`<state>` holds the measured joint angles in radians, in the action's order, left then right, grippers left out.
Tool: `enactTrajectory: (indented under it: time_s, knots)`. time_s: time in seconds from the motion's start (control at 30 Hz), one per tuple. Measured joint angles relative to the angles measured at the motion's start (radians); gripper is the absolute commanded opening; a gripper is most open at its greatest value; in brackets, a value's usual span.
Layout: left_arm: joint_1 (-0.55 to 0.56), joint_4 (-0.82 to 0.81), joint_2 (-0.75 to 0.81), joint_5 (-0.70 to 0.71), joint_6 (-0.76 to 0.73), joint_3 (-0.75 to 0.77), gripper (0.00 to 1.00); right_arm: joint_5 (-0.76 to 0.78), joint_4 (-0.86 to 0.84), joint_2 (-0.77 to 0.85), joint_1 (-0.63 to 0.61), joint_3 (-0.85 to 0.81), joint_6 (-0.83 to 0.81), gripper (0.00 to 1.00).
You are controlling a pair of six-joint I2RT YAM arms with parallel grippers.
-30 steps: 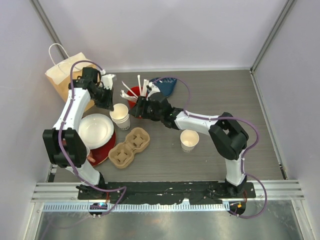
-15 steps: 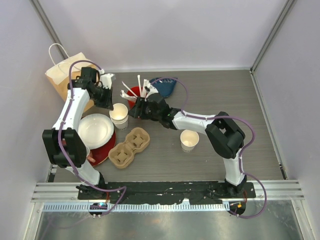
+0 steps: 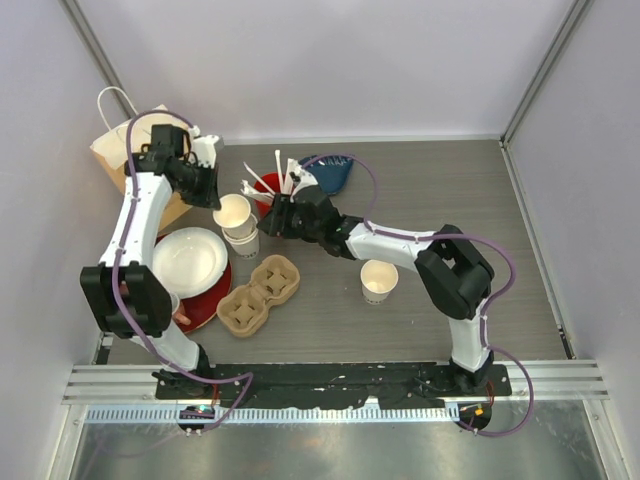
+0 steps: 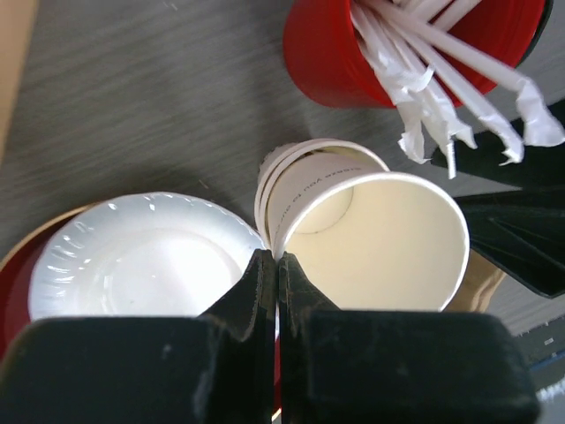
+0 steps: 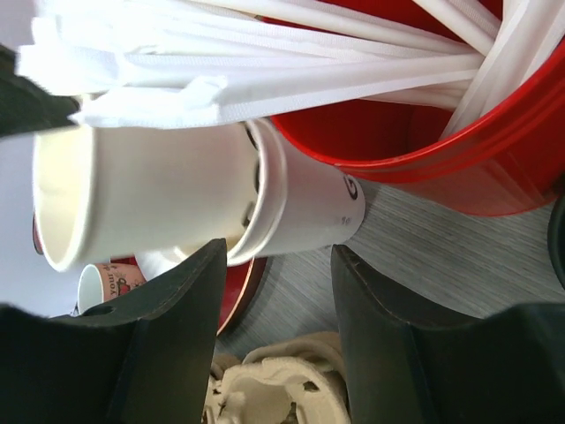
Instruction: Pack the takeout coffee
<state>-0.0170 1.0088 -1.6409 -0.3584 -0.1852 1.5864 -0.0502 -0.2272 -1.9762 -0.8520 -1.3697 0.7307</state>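
While the left claw [image 4: 275,261] is clenching the rim of the tilted cream-white paper cup [image 4: 380,238], half out of the nested cup stack [image 4: 281,172] beside the red cup of white sticks [image 4: 353,62] on the table [image 3: 450,200], the right claw [image 5: 275,256] is open just beside the stack.

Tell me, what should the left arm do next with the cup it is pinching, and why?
Probably lift the top cup straight up, clear of the stack. The left gripper is shut on its rim, yet the cup sits tilted and partly nested in the cups below, while the right gripper has its fingers open just short of the stack.
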Motion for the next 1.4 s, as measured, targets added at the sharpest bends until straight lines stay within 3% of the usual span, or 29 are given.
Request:
enactTrajectory:
  time_s: [0.23,0.47,0.67,0.8,0.97,1.03,1.13,1.4]
  knots:
    - [-0.012,0.037,0.082,0.034,-0.014,0.128,0.00,0.039,0.042,0.116,-0.008,0.024,-0.053,0.56]
    - [-0.013,0.119,0.205,0.033,-0.029,0.267,0.00,0.093,0.087,0.335,-0.008,0.082,-0.128,0.59]
    - [0.019,0.200,0.300,-0.066,-0.029,0.459,0.00,0.129,0.153,0.541,0.040,0.159,-0.209,0.59]
    - [0.208,0.261,0.336,-0.080,-0.032,0.492,0.00,0.136,0.215,0.694,0.183,0.287,-0.231,0.61]
    - [0.627,0.303,0.299,0.025,-0.033,0.434,0.00,0.145,0.328,0.831,0.368,0.404,-0.255,0.61]
    - [0.727,0.305,0.252,0.080,-0.034,0.393,0.00,0.144,0.365,0.879,0.417,0.439,-0.263,0.61]
    - [0.790,0.304,0.181,0.123,-0.043,0.314,0.00,0.142,0.410,0.943,0.466,0.475,-0.276,0.62]
    - [0.800,0.219,-0.019,0.116,-0.067,0.161,0.00,0.137,0.482,1.017,0.530,0.484,-0.314,0.63]
